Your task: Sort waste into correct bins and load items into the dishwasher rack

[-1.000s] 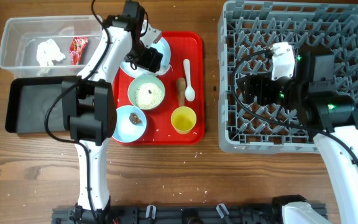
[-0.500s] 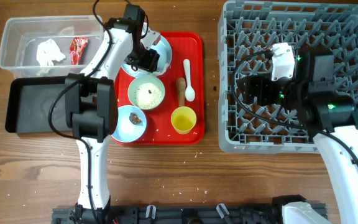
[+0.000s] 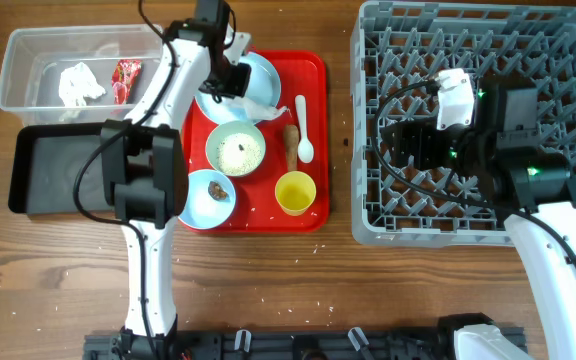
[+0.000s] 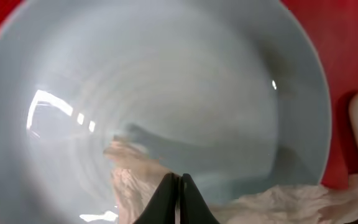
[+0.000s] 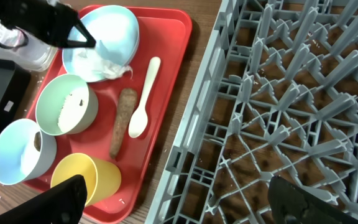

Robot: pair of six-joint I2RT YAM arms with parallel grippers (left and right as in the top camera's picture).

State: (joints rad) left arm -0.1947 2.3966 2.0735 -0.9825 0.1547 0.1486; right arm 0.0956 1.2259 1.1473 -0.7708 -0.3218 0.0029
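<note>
My left gripper point(image 4: 179, 190) is shut, its tips pinching the crumpled white paper point(image 4: 135, 180) that lies in the pale blue plate point(image 3: 253, 75) at the back of the red tray point(image 3: 313, 70). The paper point(image 3: 268, 105) trails over the plate's near rim. A mint bowl with white crumbs point(image 3: 235, 148), a blue bowl with a brown lump point(image 3: 208, 197), a yellow cup point(image 3: 295, 192), a white spoon point(image 3: 304, 130) and a brown stick point(image 3: 291, 145) are also on the tray. My right gripper point(image 5: 182, 208) hangs open over the grey dishwasher rack point(image 3: 468, 60), holding nothing.
At the far left a clear tub point(image 3: 28, 95) holds another white paper wad point(image 3: 81, 82) and a red wrapper point(image 3: 125, 78). The black tray point(image 3: 58, 170) lies just in front of it. Small crumbs dot the wooden table.
The left gripper's jaws have closed over the plate, and it has shifted slightly toward the tray's back edge, uncovering more of the plate. The right arm has stayed still.
</note>
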